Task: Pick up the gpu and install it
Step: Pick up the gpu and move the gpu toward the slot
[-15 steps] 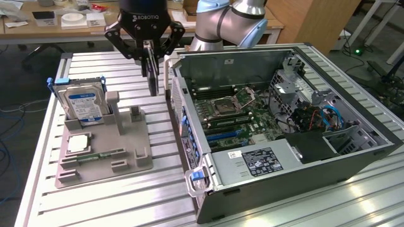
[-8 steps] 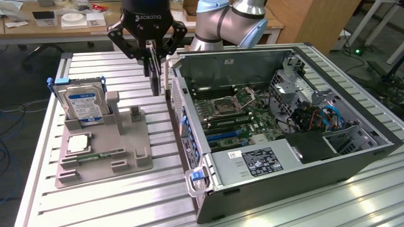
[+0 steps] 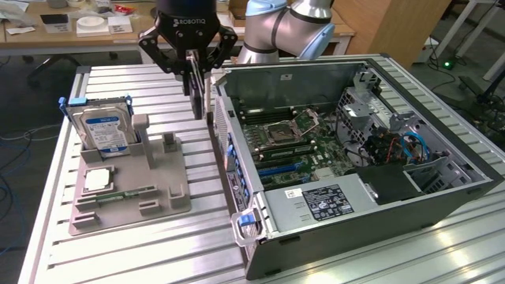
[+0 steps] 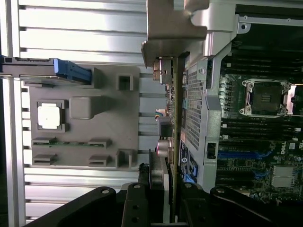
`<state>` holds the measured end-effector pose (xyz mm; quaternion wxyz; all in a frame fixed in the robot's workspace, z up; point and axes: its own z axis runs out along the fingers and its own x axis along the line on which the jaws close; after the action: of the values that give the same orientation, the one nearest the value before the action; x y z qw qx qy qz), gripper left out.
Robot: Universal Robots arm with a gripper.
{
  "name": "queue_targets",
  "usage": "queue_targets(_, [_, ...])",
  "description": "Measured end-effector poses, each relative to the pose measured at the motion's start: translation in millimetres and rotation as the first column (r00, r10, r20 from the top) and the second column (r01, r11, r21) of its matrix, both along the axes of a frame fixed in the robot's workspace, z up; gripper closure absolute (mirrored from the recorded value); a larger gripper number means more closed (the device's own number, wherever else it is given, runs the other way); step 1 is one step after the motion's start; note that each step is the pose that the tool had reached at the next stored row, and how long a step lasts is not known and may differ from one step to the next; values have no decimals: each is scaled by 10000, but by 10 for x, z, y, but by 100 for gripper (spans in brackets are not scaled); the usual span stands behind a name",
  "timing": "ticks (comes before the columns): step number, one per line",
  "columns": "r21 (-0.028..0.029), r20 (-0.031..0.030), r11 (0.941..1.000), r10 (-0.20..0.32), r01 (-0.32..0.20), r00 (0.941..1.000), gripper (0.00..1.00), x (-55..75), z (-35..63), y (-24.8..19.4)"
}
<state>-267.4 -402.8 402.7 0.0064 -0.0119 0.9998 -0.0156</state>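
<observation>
Nearest me, the open computer case [image 3: 410,219] lay motherboard-up; just outside its wall, on the exterior view's left, the gripper [image 3: 191,59] was clamped tight on the gpu [image 3: 198,94], which hung upright, edge down, presumably for slotting.

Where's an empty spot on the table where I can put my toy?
The table is bare between the grey tray and its near edge, and behind the tray. Crowded: the narrow strip between tray and computer case, where the tool holds the gpu.
</observation>
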Motion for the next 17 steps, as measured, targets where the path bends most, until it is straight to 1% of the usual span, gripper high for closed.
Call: queue_targets(17, [1, 0, 10000, -1, 1, 10000, 72, 118, 0, 0])
